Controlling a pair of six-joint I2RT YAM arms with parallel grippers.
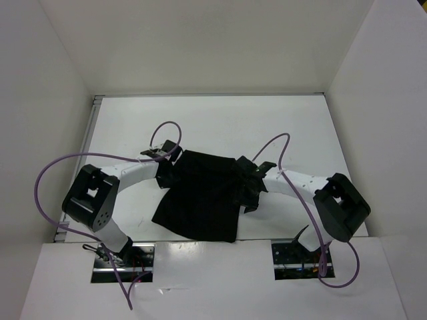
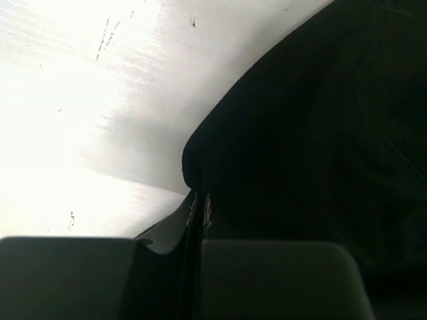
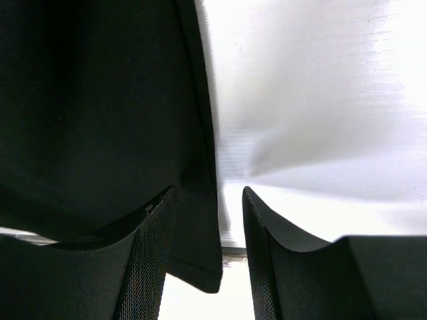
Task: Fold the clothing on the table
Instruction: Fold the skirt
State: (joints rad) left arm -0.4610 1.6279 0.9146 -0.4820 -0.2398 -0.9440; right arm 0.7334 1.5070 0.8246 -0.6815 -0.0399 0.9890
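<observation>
Clothing (image 1: 200,200) is lying black and mostly flat around the middle of the white desk (image 1: 220,123), with its bottom edge a bit slanted. Anyone see what the left tool (image 1: 170,167) is doing? (mo)

Yeah, check the left wrist cam. Its fingers (image 2: 280,280) are pressed together, with a bit of the clothing's edge pinched in the slit between them. From above, that's the middle of the garment's left edge. (jax)

And the right tool (image 1: 245,179)? (mo)

It's around the middle of the right edge. On its own cam the fingers (image 3: 147,267) are apart and the hem is in the gap, closer to the right-hand finger. You can see bare desk next to that one, so it's not clamped on anything as far as I can see. (jax)
</observation>
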